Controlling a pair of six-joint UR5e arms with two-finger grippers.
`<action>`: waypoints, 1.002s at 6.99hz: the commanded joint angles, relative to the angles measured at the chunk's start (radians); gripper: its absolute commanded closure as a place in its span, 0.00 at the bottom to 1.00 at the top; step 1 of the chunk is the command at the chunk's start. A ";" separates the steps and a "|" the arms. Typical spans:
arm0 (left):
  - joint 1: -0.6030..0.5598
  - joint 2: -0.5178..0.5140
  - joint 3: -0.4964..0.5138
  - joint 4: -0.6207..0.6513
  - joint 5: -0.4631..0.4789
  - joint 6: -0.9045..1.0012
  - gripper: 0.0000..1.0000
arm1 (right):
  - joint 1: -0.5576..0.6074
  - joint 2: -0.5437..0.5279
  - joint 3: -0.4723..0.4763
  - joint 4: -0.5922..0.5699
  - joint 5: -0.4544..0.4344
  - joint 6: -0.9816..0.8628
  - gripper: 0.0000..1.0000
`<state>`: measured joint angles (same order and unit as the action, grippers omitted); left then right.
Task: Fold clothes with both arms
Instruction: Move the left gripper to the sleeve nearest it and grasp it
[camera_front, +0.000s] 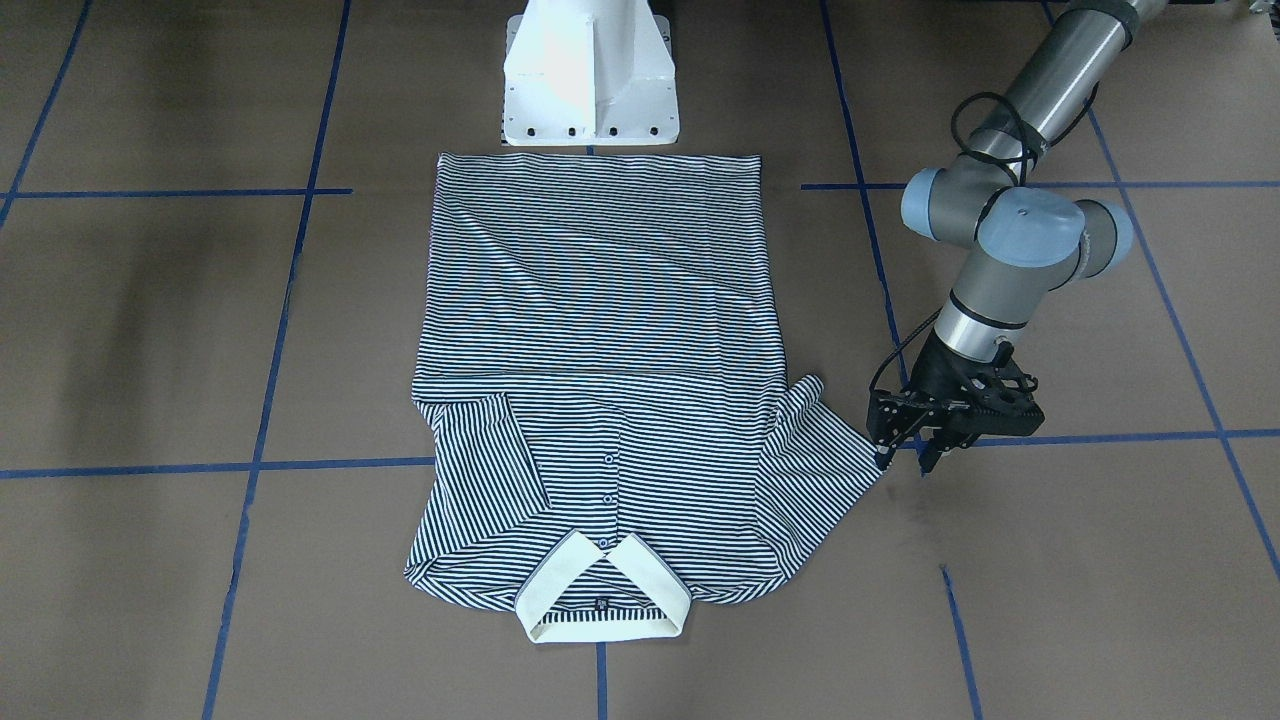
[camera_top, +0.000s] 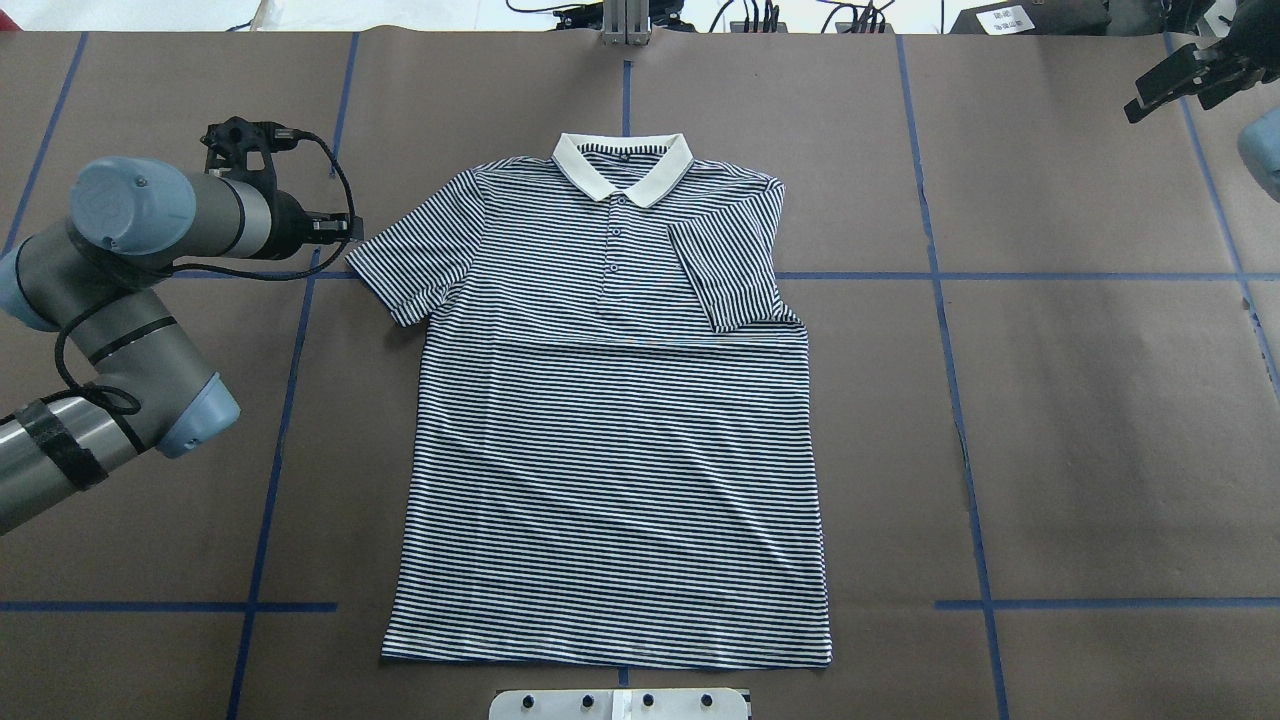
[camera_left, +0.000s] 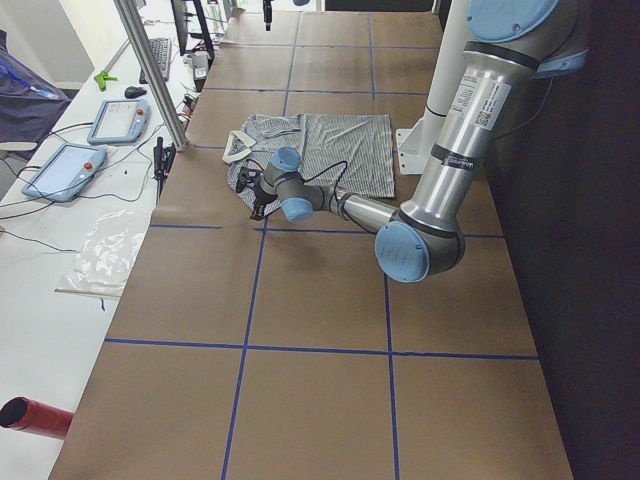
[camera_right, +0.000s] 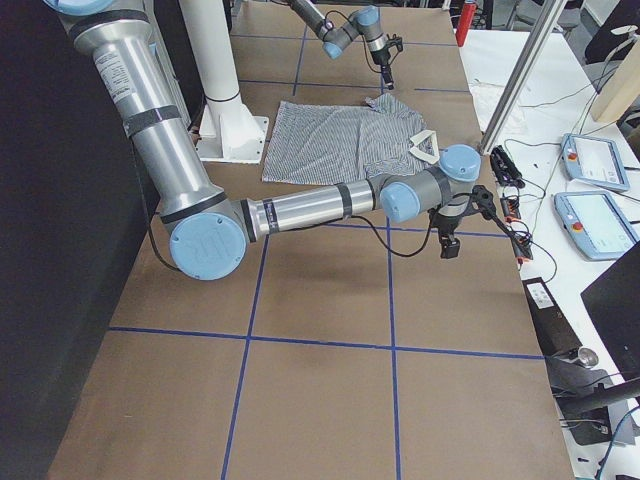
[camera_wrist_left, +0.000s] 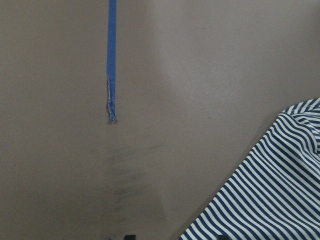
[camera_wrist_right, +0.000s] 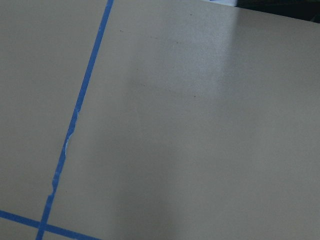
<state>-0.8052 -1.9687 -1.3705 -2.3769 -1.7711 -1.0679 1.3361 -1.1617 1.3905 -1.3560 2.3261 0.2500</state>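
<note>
Left black two-finger gripper (camera_front: 903, 462), jaws apart, sat just beside outspread sleeve (camera_top: 405, 270). Navy-and-white striped polo shirt (camera_top: 610, 430) lay flat mid-table. Best bet imo was pinching hem edge only, sweeping inward. Right black gripper (camera_top: 1185, 80) far right, looked spread too.

No legible text. Label (camera_left: 470, 100) on left arm (camera_left: 440, 170) too small (right arm (camera_right: 300, 208) label (camera_right: 124, 72) likewise).

Brown paper-covered counter (camera_front: 150, 330) gridded with blue tape (camera_wrist_left: 112, 50); alongside it, a white side bench (camera_left: 30, 300) with two tablet-like pendants (camera_left: 65, 172), keyboard (camera_left: 160, 58), clear plastic bag (camera_left: 105, 262), red tube (camera_left: 35, 416), and an angled metal post (camera_left: 150, 70) at its edge.
</note>
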 joint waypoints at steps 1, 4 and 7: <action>0.012 -0.007 0.016 0.001 0.007 -0.003 0.39 | 0.000 -0.003 0.002 0.000 -0.001 0.000 0.00; 0.035 -0.009 0.017 -0.001 0.007 -0.003 0.41 | 0.000 -0.021 0.013 0.000 -0.002 0.000 0.00; 0.043 -0.009 0.019 -0.001 0.009 0.000 0.43 | 0.000 -0.038 0.030 0.000 -0.002 0.000 0.00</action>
<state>-0.7654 -1.9772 -1.3525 -2.3770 -1.7630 -1.0693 1.3361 -1.1946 1.4135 -1.3560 2.3240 0.2500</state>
